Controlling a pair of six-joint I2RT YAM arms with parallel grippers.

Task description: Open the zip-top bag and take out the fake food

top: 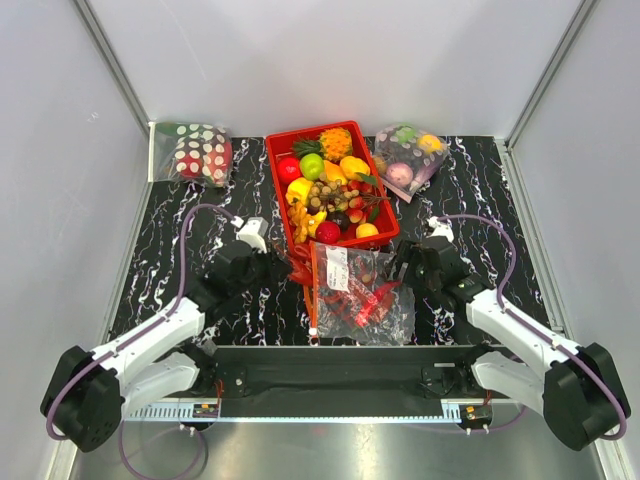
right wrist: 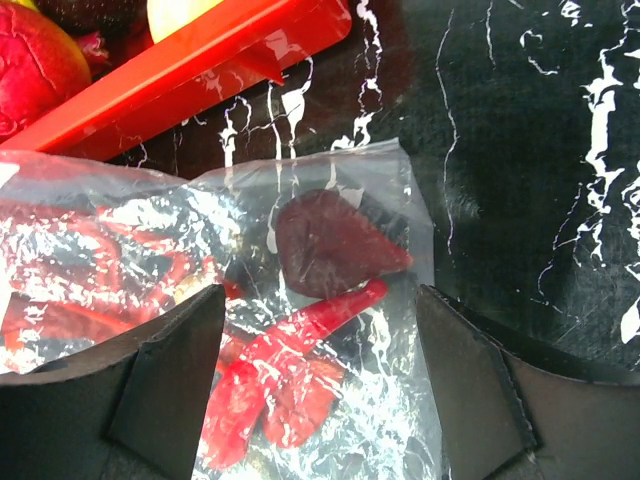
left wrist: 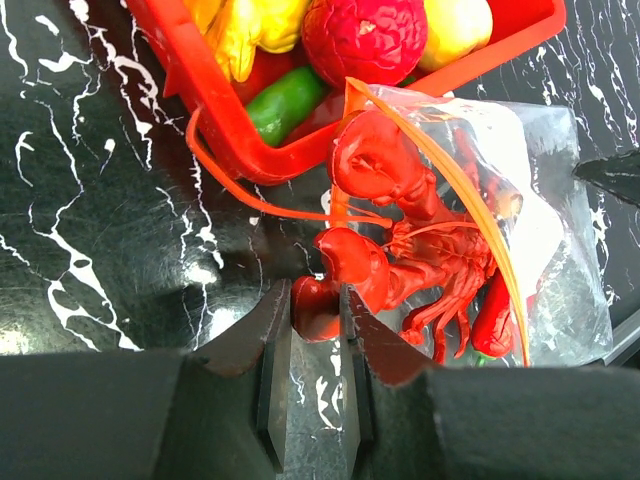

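Zip-top bag (top: 375,300), large, clear and crinkled, lies flat on the black, white-veined table (top: 470,190). It sits just in front of the red tray (left wrist: 215,100) of fruit, between my two arms. Its orange-red zip strip (top: 312,290) runs down the bag's left edge, and a white label (top: 337,268) sits near the top left.

In the left wrist view the strip is parted. Its two orange bands bow apart, so the mouth gapes toward the left arm. A spiky red lobster (left wrist: 410,250) lies in that mouth, claws reaching out toward the left arm, body and legs under the plastic. A long red chili (right wrist: 290,345) and a dark brown piece (right wrist: 325,245) rest just beside each other in the bag's far right corner.

My left gripper (left wrist: 315,300) is nearly closed, its two fingers pinching the tip of one lobster claw. My right gripper (right wrist: 320,300) stands wide apart, one finger on either side of the bag's right corner, over the chili. I cannot tell whether those fingers touch the plastic.

Creases and glare blur the lobster's legs through the bag. From above, both arms cover their own fingertips, and the bag's contents read only as a red tangle. The label's print is too small to read.
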